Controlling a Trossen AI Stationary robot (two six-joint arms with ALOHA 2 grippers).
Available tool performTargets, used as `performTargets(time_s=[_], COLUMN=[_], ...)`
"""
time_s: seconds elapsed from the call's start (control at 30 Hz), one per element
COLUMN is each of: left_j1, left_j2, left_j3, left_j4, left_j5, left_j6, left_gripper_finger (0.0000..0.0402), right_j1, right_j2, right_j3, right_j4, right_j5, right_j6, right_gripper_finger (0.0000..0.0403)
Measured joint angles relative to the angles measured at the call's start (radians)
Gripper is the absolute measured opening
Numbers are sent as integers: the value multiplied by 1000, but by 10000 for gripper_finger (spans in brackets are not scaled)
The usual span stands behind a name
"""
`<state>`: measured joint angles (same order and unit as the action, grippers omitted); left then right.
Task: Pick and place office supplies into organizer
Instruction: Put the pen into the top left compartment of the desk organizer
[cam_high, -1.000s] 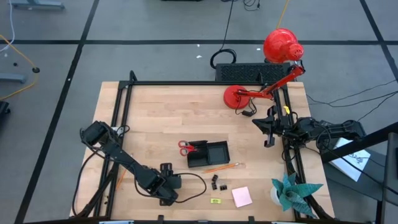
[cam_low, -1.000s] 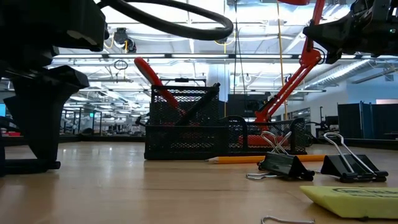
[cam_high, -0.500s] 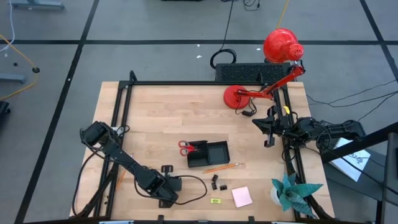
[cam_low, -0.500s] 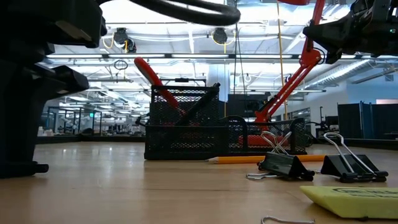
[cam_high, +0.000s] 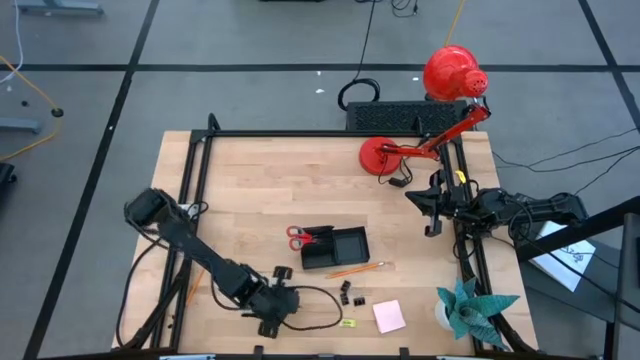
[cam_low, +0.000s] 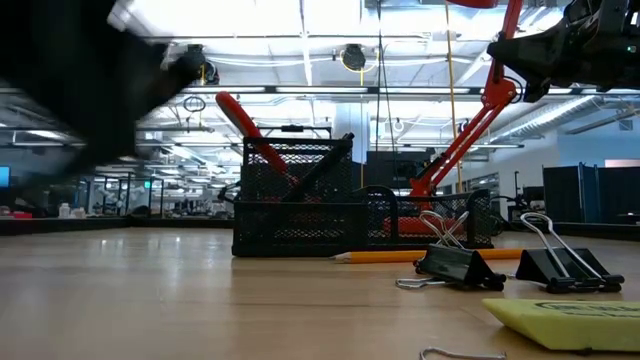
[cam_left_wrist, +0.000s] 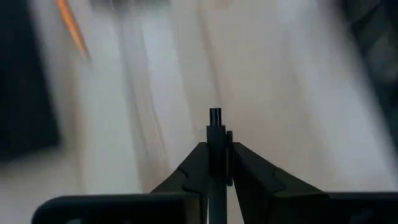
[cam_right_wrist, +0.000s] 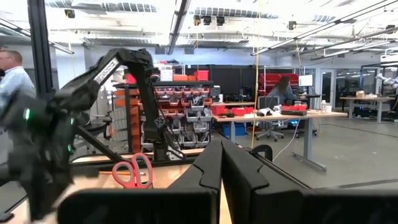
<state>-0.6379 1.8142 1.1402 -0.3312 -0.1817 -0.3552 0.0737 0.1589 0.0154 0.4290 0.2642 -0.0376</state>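
Observation:
The black mesh organizer (cam_high: 335, 247) (cam_low: 295, 200) stands mid-table, with the red-handled scissors (cam_high: 298, 237) in it. Beside it lies an orange pencil (cam_high: 355, 269). Nearer the front lie black clips (cam_high: 350, 293) (cam_low: 460, 262), a pink sticky pad (cam_high: 389, 316) and a yellow-green piece (cam_high: 346, 322). My left gripper (cam_high: 283, 300) hangs above the near-left table, shut on a thin dark pen (cam_left_wrist: 215, 124). My right gripper (cam_high: 432, 210) waits shut at the right edge, its fingers (cam_right_wrist: 211, 165) together. My left gripper pinches the thin dark pen between its two fingers. The pen runs along the gap, and its end (cam_left_wrist: 215, 114) sticks out past the fingertips. The fingers slant down toward the table. The low view shows nothing of the pen resting on the wood below.
A second orange pencil (cam_high: 192, 288) lies by the left frame rail. The red desk lamp (cam_high: 400, 152) stands far right, a black ribbed box (cam_high: 400, 117) lies behind it, and a teal paper plant (cam_high: 468, 308) stands at the near right corner. A black cable (cam_high: 318, 300) trails beside my left gripper.
My left gripper has risen from the table top, where it stood in the low view, and has shifted toward the table's right edge. It has also tipped and rolled.

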Motion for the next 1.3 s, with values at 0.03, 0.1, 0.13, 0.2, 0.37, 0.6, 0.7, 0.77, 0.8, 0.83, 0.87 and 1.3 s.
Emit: performTargets(time_s=[0.03,0.1,0.13,0.2,0.37,0.6,0.7,0.77,0.8,0.83,0.87,1.3], left_j1=[4,20,26,42,92,215,284,329,345,358,367,454], left_j2=[-25,-66,-88,-135,-207,-195,-193,-195,-195,-194,-193,-195], left_j3=[2,3,2,2,4,3,-54,-114,-145,-176,-204,-353], left_j4=[33,104,141,227,455,700,766,829,859,885,913,965], left_j5=[-16,-47,-67,-108,-238,-245,-175,-117,-115,-115,-113,-104], left_j6=[38,124,176,289,552,660,601,551,537,533,531,421], left_gripper_finger=[59,52,48,41,44,29,26,26,26,26,26,26], right_j1=[0,0,0,0,0,0,0,0,0,0,0,0], right_j2=[0,0,0,0,1,2,2,2,2,2,2,2], right_j3=[0,0,0,0,0,0,0,0,0,0,0,0], right_j4=[0,0,0,3,7,8,7,8,7,7,7,8], right_j5=[0,0,-1,0,-3,-3,-4,-4,-4,-4,-4,-3], right_j6=[0,0,0,0,0,-2,-1,-1,-1,-2,-2,-12], right_gripper_finger=[4,4,4,4,4,4,4,4,4,4,4,4])
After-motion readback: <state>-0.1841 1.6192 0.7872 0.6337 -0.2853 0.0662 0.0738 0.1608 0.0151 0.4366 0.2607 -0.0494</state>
